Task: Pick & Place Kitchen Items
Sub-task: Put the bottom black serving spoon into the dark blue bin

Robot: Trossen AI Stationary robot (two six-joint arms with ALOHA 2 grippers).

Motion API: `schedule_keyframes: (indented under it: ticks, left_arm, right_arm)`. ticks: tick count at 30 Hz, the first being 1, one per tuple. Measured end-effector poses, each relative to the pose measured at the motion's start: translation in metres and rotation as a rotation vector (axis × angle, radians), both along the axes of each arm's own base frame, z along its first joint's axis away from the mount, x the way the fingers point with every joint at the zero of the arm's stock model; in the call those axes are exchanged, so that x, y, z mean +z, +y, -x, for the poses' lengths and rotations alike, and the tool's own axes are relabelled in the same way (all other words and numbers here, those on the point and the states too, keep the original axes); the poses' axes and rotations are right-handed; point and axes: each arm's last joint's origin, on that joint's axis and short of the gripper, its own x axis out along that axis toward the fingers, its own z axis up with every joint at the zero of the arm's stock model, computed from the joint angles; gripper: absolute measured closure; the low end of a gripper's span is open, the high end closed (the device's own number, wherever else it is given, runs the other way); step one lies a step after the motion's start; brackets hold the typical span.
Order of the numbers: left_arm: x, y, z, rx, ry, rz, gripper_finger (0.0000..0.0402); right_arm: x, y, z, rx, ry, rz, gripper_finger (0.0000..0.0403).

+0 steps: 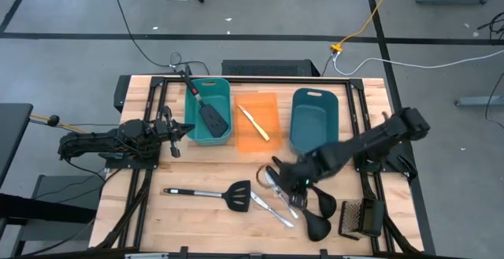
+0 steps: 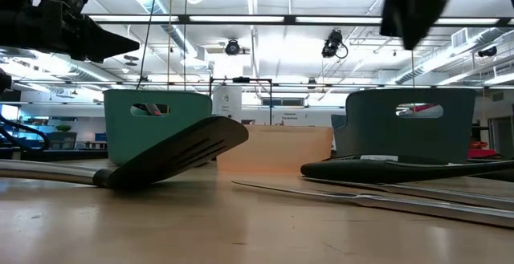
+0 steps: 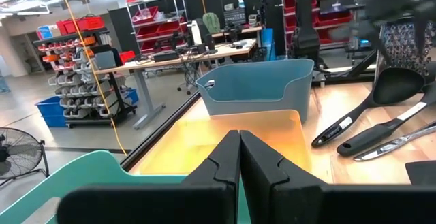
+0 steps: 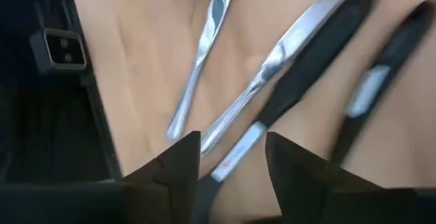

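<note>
Wooden table top (image 1: pixel 205 220), pale, framed by black rails, is seen from above with three tubs along its far edge. Listed left to right: a teal tub (image 1: pixel 222 137) in which one black slotted spatula (image 1: pixel 206 108) is laid, handle projecting over the far rim; an orange tub (image 1: pixel 268 141) in which a pale yellow knife (image 1: pixel 254 123) is laid; a blue tub (image 1: pixel 313 117), contents not shown.

Second slotted spatula (image 1: pixel 211 194) is laid flat on the bare wood in front of the teal tub, blade pointing towards the cluster on the right. Two silver knives (image 1: pixel 276 208) are laid side by side just beside that blade. Black ladles (image 1: pixel 319 212) are grouped close to the knives, bowls towards the near edge. A dark grater-like item (image 1: pixel 361 218) is placed beside the ladles, near the right rail.

Right gripper (image 4: pixel 231 159) is held directly above the knives and ladle handles, its fingers parted with nothing gripped; a black handle and a knife are seen in the gap between them. The cluster lies tightly packed, handles overlapping.

Left gripper (image 3: pixel 240 157) is held beside the teal tub, fingers pressed together, nothing held.
</note>
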Motion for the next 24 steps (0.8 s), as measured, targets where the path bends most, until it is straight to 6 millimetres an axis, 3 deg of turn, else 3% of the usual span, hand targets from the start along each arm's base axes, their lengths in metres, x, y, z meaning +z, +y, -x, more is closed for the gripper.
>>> schedule_keyframes:
  ticks: [4,10,16,24]
  left_arm:
    - [0.000,0.000,0.000,0.000,0.000,0.003,0.0387]
    - [0.000,0.000,0.000,-0.005,-0.008,0.027,0.0387]
    - [0.000,0.000,0.000,-0.009,-0.017,0.054,0.0387]
    - [0.000,0.000,0.000,-0.009,-0.017,0.054,0.0387]
  right_arm:
    - [-0.021,0.025,-0.005,-0.038,0.090,-0.029,0.0239]
    - [-0.058,0.040,-0.013,-0.189,0.219,0.009,0.0234]
    - [-0.083,0.043,-0.017,-0.289,0.310,0.045,0.0206]
    - [-0.093,0.040,-0.014,-0.301,0.342,0.096,0.0205]
